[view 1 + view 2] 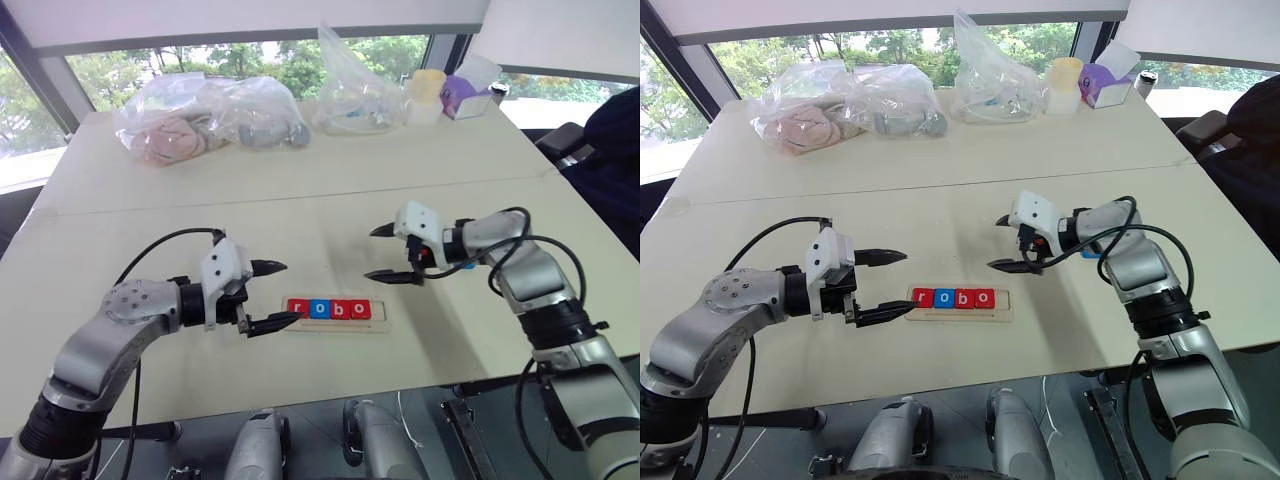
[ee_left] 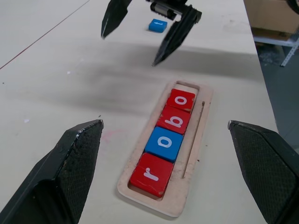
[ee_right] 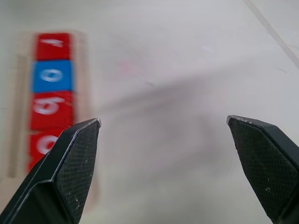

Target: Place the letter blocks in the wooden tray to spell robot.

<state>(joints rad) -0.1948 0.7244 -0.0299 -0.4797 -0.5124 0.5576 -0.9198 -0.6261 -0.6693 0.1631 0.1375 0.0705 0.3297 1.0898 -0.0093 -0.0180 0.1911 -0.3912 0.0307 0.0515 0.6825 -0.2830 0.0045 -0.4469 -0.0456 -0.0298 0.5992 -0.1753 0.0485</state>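
tray: wooden tray [image 1: 336,324] on the table [image 1: 300,220], at 6 o'clock from table centre, long side across the view.
blocks in tray: four letter blocks [image 2: 166,143] side by side, reading r-o-b-o: red, blue, red, red. slot past the last o is bare.
fifth block: blue block [image 2: 158,25] on the table beyond the tray, seen from the left wrist; letter too small to read. in the right eye view just a blue sliver [image 1: 1092,254] behind the right arm, mostly hidden.
left gripper [image 1: 274,295]: at 9 o'clock of the tray, jaws spread, empty, lower fingertip just beside the tray end.
right gripper [image 1: 397,253]: at 1 o'clock of the tray, above the table, jaws spread, empty.
right wrist view: tray blurred, lowest block cut off by a finger [image 3: 60,172].
far edge: plastic bags [image 1: 210,115], contents unclear.
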